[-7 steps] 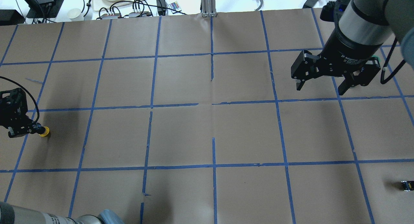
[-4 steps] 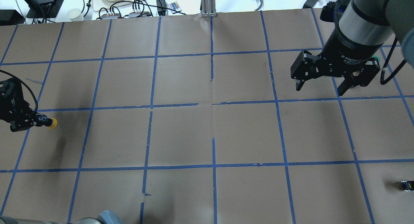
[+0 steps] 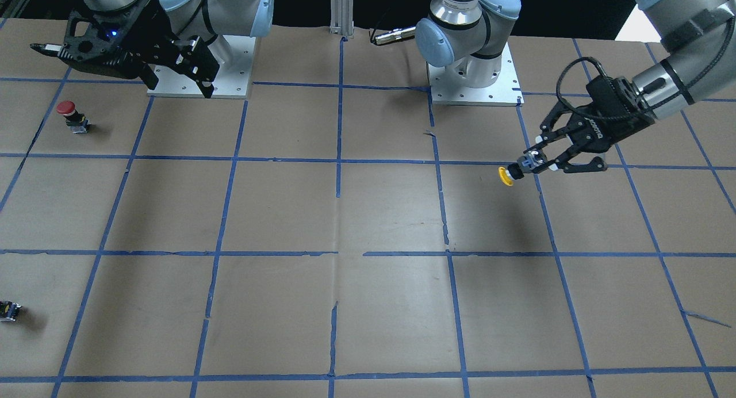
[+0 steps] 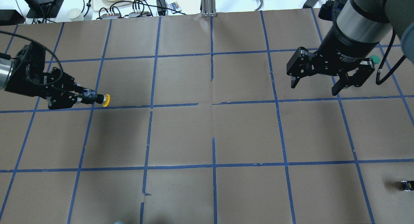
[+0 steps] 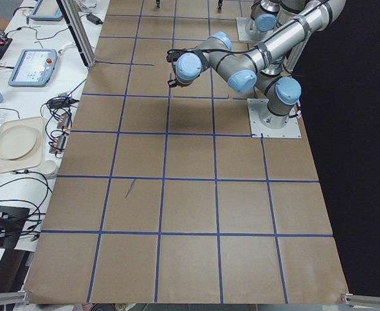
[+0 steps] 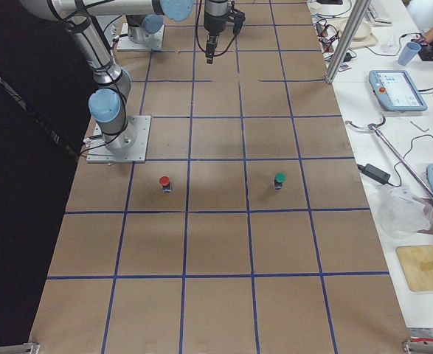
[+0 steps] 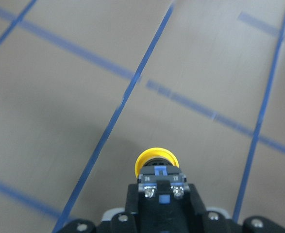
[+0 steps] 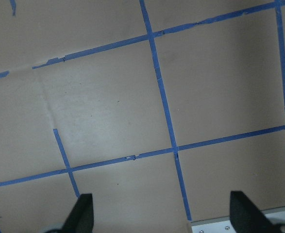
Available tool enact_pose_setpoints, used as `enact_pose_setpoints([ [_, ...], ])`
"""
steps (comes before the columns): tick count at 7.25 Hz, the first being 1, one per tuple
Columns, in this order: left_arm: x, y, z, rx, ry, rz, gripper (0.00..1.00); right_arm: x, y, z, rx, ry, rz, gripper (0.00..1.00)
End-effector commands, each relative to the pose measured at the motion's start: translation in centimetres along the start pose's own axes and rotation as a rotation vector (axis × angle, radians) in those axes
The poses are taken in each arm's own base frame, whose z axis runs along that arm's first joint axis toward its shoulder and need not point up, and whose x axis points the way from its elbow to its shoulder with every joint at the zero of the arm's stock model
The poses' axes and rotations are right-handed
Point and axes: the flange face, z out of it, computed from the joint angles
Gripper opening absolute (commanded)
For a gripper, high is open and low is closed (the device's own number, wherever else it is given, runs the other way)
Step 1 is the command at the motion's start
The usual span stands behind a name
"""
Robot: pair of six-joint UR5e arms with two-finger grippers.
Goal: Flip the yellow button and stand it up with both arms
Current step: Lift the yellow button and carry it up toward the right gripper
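Note:
The yellow button (image 4: 105,100) is held sideways in the air, with its yellow cap pointing toward the table's middle and its shadow on the paper below. My left gripper (image 4: 89,95) is shut on its black body. It also shows in the front view (image 3: 505,176) and in the left wrist view (image 7: 156,158), just past the left gripper's fingertips (image 7: 159,194). My right gripper (image 4: 313,87) hangs open and empty over the far right of the table, well apart from the button. In the right wrist view the right gripper (image 8: 164,218) shows wide-spread fingers over bare paper.
A red-capped button (image 3: 66,107) stands near the right arm's base. A green-capped button (image 6: 279,178) stands beyond it, partly behind the right gripper in the overhead view. The red-capped button's dark body shows at the right edge of the overhead view. Brown paper with blue tape lines covers the table (image 4: 213,133).
My left gripper has carried the yellow button up off the table and toward the table's middle. My right gripper has shifted slightly left and stays open.

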Motion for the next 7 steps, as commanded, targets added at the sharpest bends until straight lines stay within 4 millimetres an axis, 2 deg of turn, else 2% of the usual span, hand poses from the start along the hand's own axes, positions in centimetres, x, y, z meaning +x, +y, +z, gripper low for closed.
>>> enact_pose_setpoints([
  [1, 3.1, -11.5, 3.2, 0.225, 0.055, 0.147, 0.02, 0.2, -1.0, -0.3, -0.074, -0.214, 0.228, 1.00],
  [3, 6.0, -16.4, 3.6, 0.348, 0.109, -0.054, 0.02, 3.7, -3.0, -0.5, -0.284, -0.486, 0.560, 1.00],
  [5, 8.3, -18.9, 3.1, 0.363, 0.181, -0.378, 0.02, 3.2, -4.5, -2.4, -0.425, -0.634, 0.788, 1.00],
  [6, 9.4, -20.2, 2.9, 0.386, 0.235, -0.550, 0.02, 2.6, -5.8, -2.4, -0.512, -0.701, 0.887, 1.00],
  [7, 10.9, -21.7, 3.4, 0.367, 0.282, -0.648, 0.02, 2.1, -6.0, -3.0, -0.580, -0.758, 0.976, 1.00],
])
